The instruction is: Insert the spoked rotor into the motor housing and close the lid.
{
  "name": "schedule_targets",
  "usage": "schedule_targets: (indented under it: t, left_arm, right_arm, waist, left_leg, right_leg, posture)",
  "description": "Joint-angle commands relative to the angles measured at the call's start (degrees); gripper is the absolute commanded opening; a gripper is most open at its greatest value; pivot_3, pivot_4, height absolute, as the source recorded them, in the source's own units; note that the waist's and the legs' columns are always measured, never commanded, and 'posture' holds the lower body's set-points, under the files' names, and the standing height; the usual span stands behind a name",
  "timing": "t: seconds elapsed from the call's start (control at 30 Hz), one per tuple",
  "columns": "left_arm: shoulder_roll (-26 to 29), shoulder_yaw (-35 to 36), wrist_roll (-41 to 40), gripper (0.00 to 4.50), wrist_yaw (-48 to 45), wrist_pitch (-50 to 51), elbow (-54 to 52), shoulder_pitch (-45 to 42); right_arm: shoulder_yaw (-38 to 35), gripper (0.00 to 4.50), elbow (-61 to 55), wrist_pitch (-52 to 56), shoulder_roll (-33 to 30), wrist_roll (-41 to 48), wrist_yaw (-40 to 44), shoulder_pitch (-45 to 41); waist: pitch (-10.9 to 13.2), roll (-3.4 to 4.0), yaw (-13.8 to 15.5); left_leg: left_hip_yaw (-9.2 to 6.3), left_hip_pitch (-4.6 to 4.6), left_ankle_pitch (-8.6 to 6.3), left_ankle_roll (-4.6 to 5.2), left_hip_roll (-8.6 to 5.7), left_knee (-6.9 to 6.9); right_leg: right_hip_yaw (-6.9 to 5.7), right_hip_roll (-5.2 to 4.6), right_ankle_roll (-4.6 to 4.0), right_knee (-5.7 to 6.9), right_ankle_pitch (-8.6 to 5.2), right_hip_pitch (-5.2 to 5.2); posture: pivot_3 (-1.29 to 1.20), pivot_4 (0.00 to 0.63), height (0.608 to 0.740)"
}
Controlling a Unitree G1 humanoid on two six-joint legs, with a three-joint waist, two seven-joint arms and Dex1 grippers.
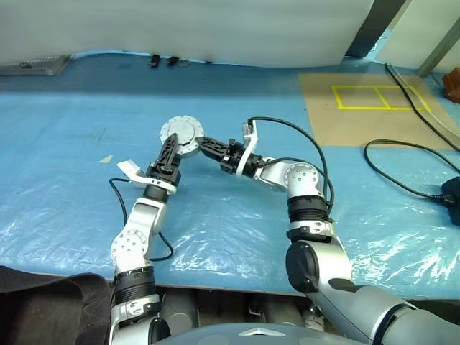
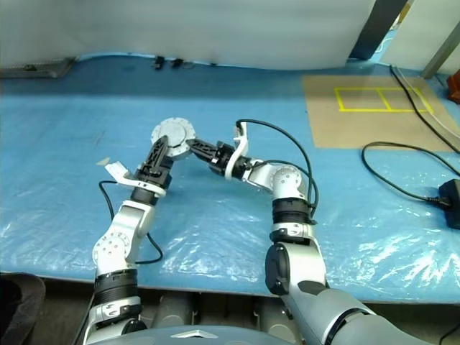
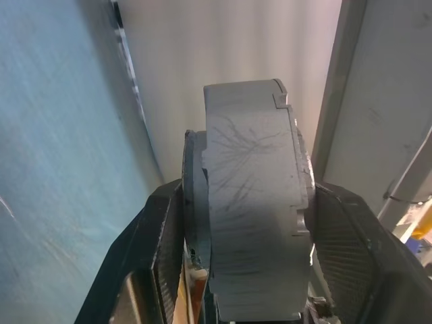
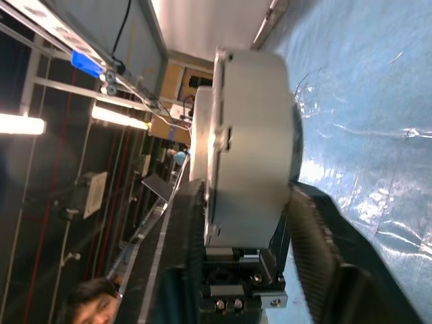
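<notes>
The motor housing (image 1: 181, 132) is a round grey piece held level above the blue sheet, its flat face up. In the left wrist view its thick scratched wall (image 3: 250, 202) sits between the two black pads, and a thinner grey disc, the lid (image 3: 194, 202), lies flat against one side. My left gripper (image 1: 172, 144) comes from below and is shut on the housing. My right gripper (image 1: 203, 144) reaches in from the right and straddles the same piece (image 4: 250, 135); I cannot tell whether it touches. The spoked rotor is hidden.
A blue plastic sheet (image 1: 72, 144) covers the table. A brown board with yellow tape rectangles (image 1: 374, 100) lies at the back right. A black cable (image 1: 402, 172) loops to a black plug (image 1: 453, 190) at the right edge. Small dark parts (image 1: 162, 61) lie at the far edge.
</notes>
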Motion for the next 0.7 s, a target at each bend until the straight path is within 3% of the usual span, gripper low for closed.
schedule_targets:
  t: [0.03,0.1,0.37,0.7]
  left_arm:
    - [-1.1,1.2,-0.2,2.43,-1.4,-2.6,-2.3,-1.4]
    - [-1.5,1.9,-0.1,2.43,-1.4,-3.9,-2.6,-1.4]
    - [-3.2,9.4,2.7,2.43,0.2,-17.9,1.6,-4.2]
    - [5.6,17.0,11.7,2.43,-1.3,-29.2,20.3,-9.5]
  right_arm:
    - [1.2,3.17,-0.2,-2.5,1.5,0.4,0.6,-1.8]
    - [0.9,3.84,1.0,-3.6,1.0,0.7,0.6,-2.8]
    - [1.6,3.84,4.4,-4.4,-1.1,0.3,2.5,-4.9]
    - [1.5,3.84,0.9,-0.6,-0.1,3.8,3.4,-5.3]
  waist:
    - [0.0,0.0,0.0]
    - [0.0,-0.01,0.0]
    - [0.0,-0.06,0.0]
    - [0.1,-0.38,0.1]
  left_leg:
    - [-0.01,0.0,0.0,0.0,0.0,0.0]
    - [-0.02,-0.02,0.0,0.0,0.01,0.01]
    - [-0.04,-0.03,0.0,0.0,0.0,0.03]
    - [-0.09,-0.02,0.06,0.09,0.03,0.08]
  right_leg:
    - [0.0,0.0,0.0,0.0,0.0,0.0]
    - [0.0,-0.01,0.01,0.0,0.01,0.0]
    - [0.0,-0.01,0.01,0.0,0.01,0.01]
    - [-0.02,0.04,0.04,0.03,0.03,0.01]
  posture:
    - [0.0,0.15,0.74]
    - [0.0,0.15,0.74]
    - [0.0,0.15,0.74]
    - [0.0,0.15,0.74]
